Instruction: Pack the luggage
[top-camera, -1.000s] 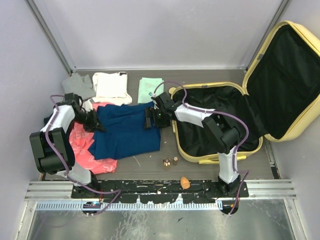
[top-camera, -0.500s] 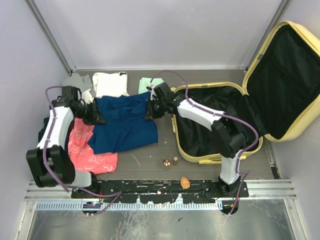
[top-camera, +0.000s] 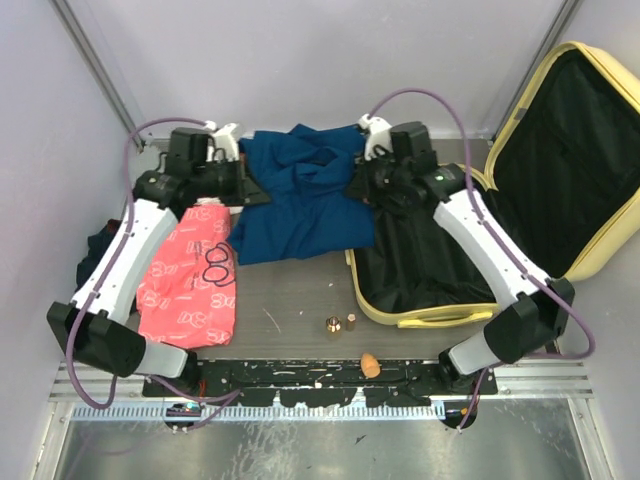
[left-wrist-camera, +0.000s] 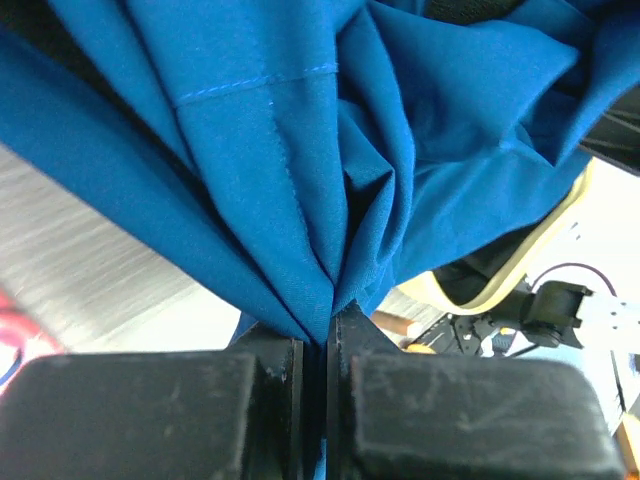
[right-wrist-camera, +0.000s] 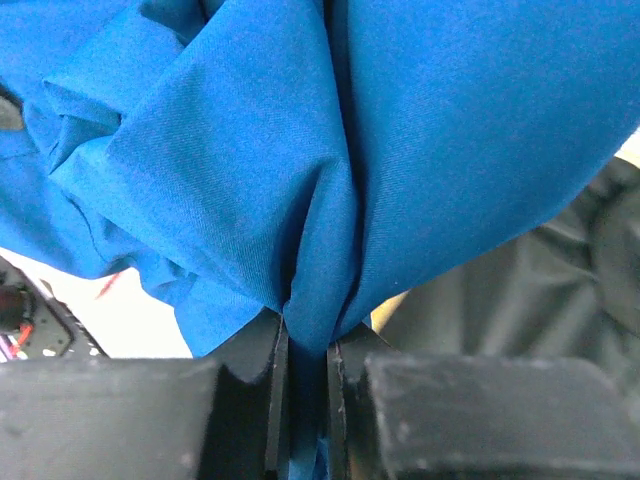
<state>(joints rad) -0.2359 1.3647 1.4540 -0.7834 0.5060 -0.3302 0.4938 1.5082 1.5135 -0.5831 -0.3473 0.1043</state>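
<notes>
We hold a blue cloth (top-camera: 300, 195) up between two claws, in the upper middle of the top view. The left claw (left-wrist-camera: 316, 345) is pressed together on a small fold of it. The right claw (right-wrist-camera: 305, 340) pinches another fold the same way.

The luggage (top-camera: 420, 318) lies open on the bench (top-camera: 290, 320) at the right side of the top view. Its lid stands up in the upper right corner. The cloth is just beside its left rim and partly over it.

What could go wrong? Each claw grips only a little bit of cloth, so we think it could slip out. The low part hangs down, so it may catch on the yellow rim. It may also end up half outside.

A pink bag (top-camera: 190, 290) at the lower left has dark marks on it. We cannot read them, and we see no other writing.
</notes>
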